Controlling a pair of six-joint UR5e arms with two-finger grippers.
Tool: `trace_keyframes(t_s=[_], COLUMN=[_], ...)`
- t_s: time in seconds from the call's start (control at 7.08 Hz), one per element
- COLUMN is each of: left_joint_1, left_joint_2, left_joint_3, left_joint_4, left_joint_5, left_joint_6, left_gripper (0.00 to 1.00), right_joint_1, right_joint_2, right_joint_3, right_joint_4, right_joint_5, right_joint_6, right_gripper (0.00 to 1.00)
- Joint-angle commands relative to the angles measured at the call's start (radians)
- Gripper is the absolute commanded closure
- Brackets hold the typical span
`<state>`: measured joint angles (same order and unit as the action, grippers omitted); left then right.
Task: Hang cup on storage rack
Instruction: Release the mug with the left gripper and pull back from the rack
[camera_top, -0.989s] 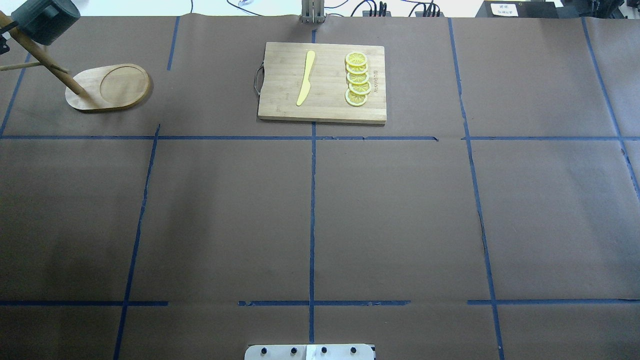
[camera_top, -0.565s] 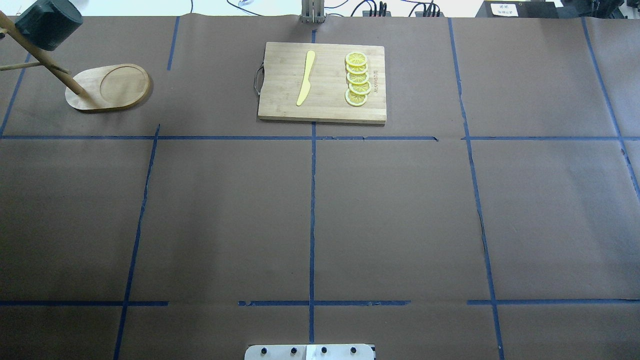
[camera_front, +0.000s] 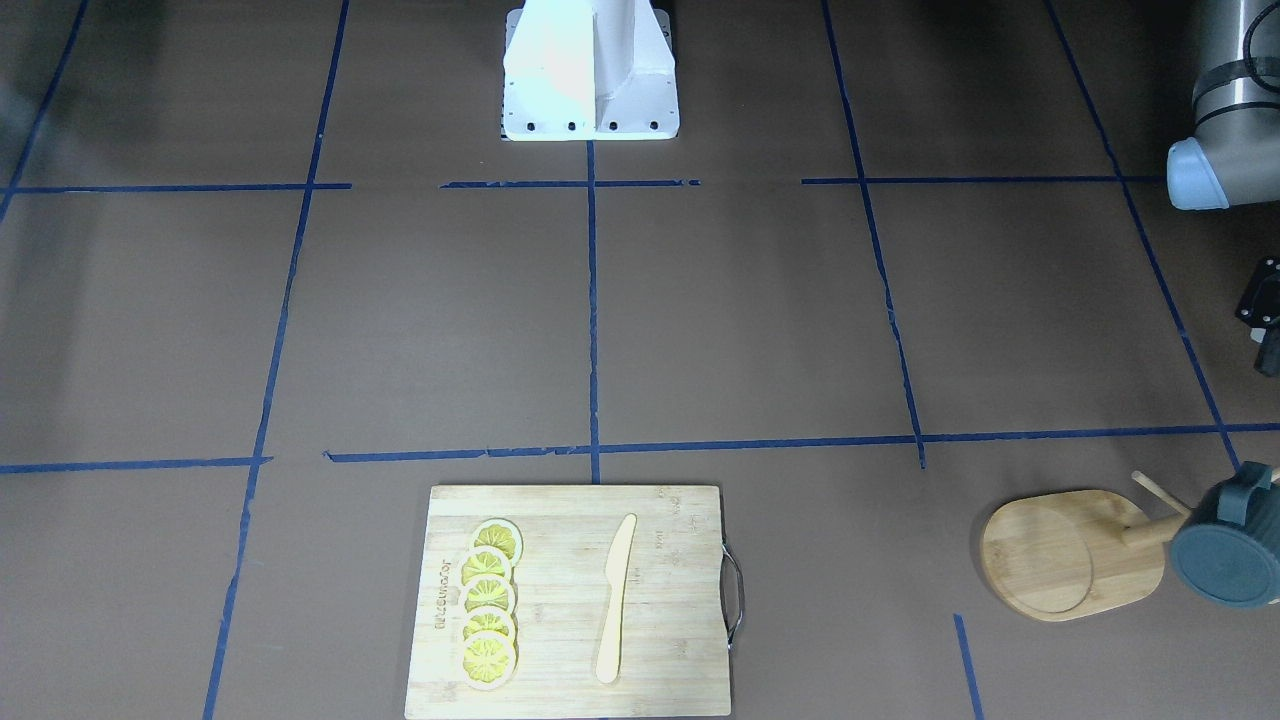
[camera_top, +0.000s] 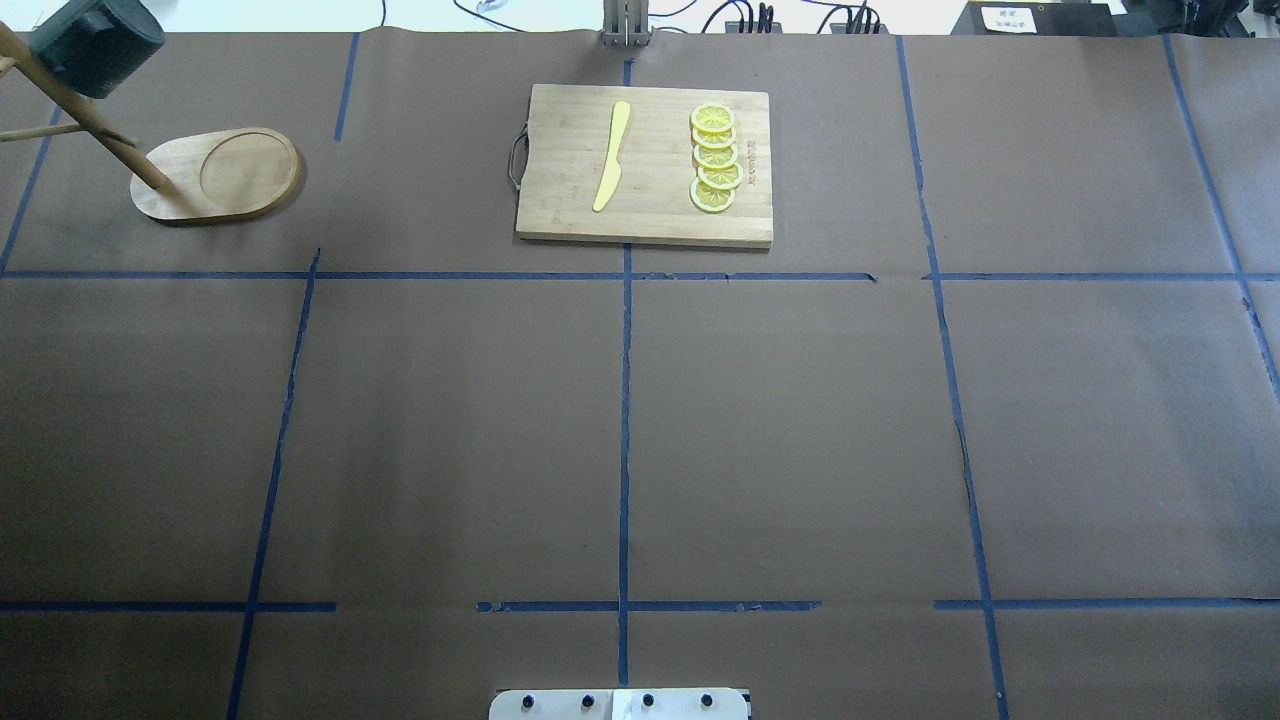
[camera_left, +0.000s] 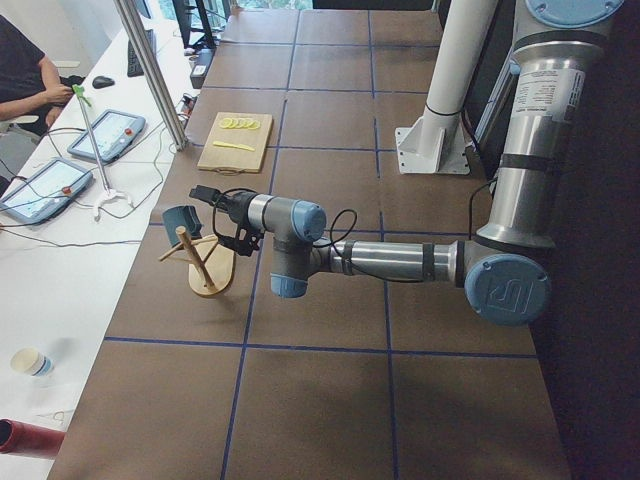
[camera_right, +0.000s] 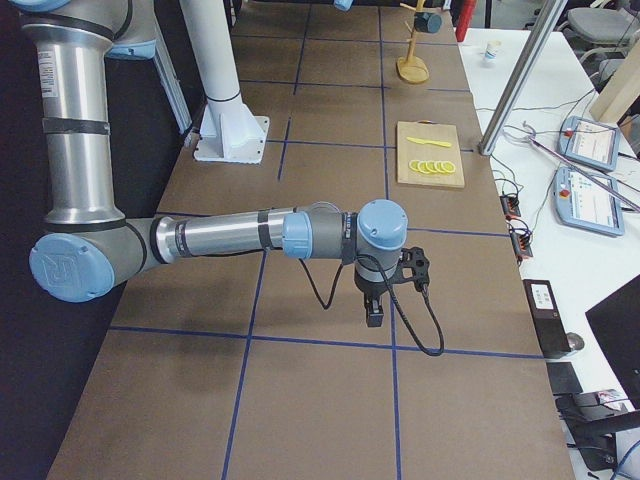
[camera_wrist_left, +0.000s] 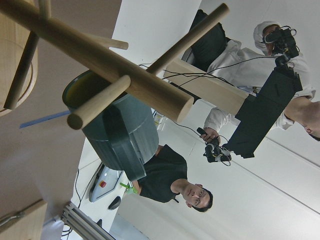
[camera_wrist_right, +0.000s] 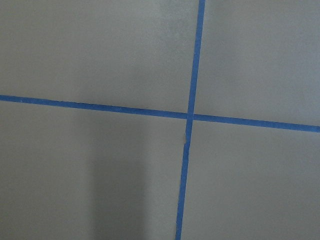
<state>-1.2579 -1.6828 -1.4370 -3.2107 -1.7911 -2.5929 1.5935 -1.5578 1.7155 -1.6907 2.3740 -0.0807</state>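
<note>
The dark teal-grey cup (camera_top: 95, 45) hangs by its handle on a peg of the bamboo storage rack (camera_top: 220, 175) at the table's far left corner. It also shows in the front view (camera_front: 1228, 555), beside the rack's oval base (camera_front: 1070, 555). In the left wrist view the cup (camera_wrist_left: 117, 130) hangs behind the rack's post (camera_wrist_left: 100, 55), with its yellow inside showing. My left gripper (camera_left: 200, 192) is close beside the cup (camera_left: 183, 220) and apart from it; it is open. My right gripper (camera_right: 374, 318) hovers over bare table far away; it is open.
A bamboo cutting board (camera_top: 560, 215) with a yellow knife (camera_top: 611, 155) and several lemon slices (camera_top: 714, 158) lies at the back middle. The robot's base (camera_front: 590, 70) stands at the near edge. Operators sit beyond the table's far edge (camera_wrist_left: 172, 172).
A dark part of my left gripper at the overhead view's left edge has gone out of view. The cup has shifted slightly on its peg.
</note>
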Motion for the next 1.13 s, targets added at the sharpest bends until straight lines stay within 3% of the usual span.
trace_keyframes(t_s=[0.0, 0.28, 0.42, 0.99], left_joint_1=[-0.032, -0.166, -0.182, -0.227], left_joint_2=[0.003, 0.012, 0.014, 0.200], left_joint_3=[-0.099, -0.271, -0.298, -0.318], left_joint_4=[0.170, 0.385, 0.419, 0.416], left_joint_5=[-0.054, -0.222, -0.247, -0.254], left_joint_6=[0.332, 0.559, 0.653, 1.205], left_gripper=[0.00, 0.00, 0.00, 0.00], right_joint_1=[-0.003, 0.000, 0.000, 0.005], right_joint_2=[0.014, 0.019, 0.015, 0.012], right_joint_3=[-0.045, -0.045, -0.048, -0.034], right_joint_4=[0.003, 0.003, 0.003, 0.002], right_joint_5=[0.001, 0.001, -0.001, 0.002], right_joint_6=[0.001, -0.001, -0.001, -0.001], right_gripper=[0.01, 0.01, 0.01, 0.01])
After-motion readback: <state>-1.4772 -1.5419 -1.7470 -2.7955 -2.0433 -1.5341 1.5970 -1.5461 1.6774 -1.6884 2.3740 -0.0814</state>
